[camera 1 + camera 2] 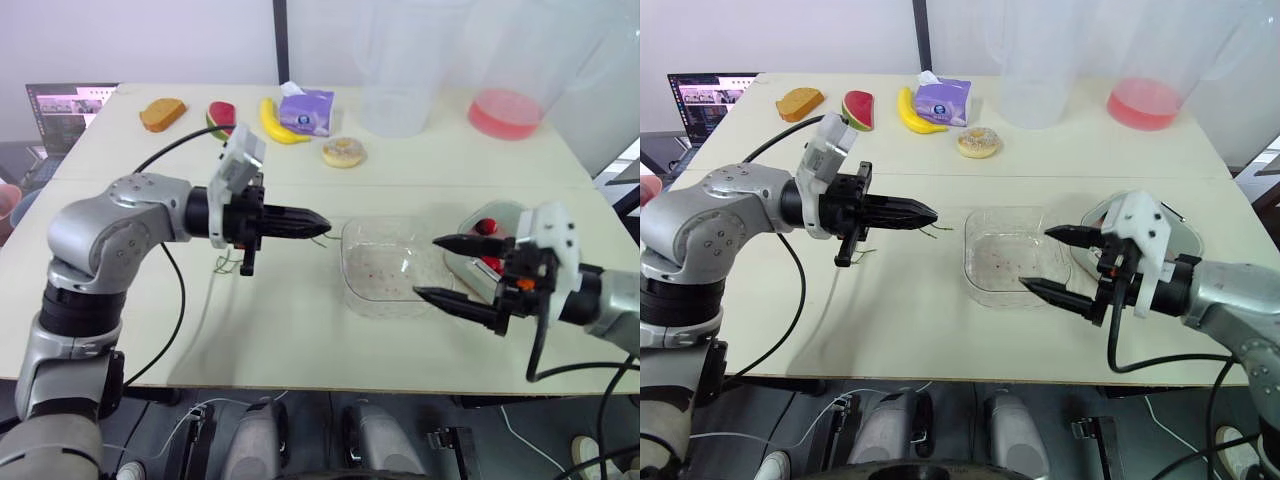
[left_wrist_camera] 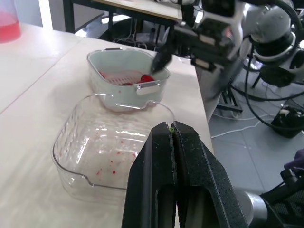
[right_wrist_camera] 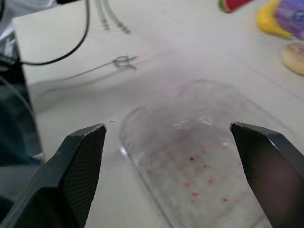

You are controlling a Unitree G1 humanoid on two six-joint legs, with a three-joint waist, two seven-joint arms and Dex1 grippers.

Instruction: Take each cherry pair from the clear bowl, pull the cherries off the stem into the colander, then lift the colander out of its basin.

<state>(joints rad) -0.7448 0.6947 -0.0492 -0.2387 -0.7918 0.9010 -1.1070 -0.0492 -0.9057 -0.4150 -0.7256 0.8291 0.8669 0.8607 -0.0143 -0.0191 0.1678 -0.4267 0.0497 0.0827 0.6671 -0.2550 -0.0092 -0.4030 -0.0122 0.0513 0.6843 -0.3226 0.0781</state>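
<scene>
The left gripper (image 1: 320, 222), at centre-left of the head view, has its fingers pressed together on a thin green stem (image 1: 327, 236) that juts from the tips. The right gripper (image 1: 428, 267), lower right, stands wide apart and holds nothing, with its tips over the near right edge of the clear bowl (image 1: 352, 275). That bowl sits in the middle of the frame and appears empty apart from red specks. Just right of it is the basin (image 2: 102, 71) with the colander (image 2: 123, 78) nested inside and a few cherries (image 1: 487, 228) in it. Loose stems (image 1: 228, 265) lie on the table (image 1: 300, 330) below the left gripper.

The stem is probably feather-light and limp, so it may cling to the fingers when let go. The colander looks like stiff, light plastic, possibly slick with juice. The rim tab facing the bowl seems the best hold, lifting level so the cherries don't roll.
</scene>
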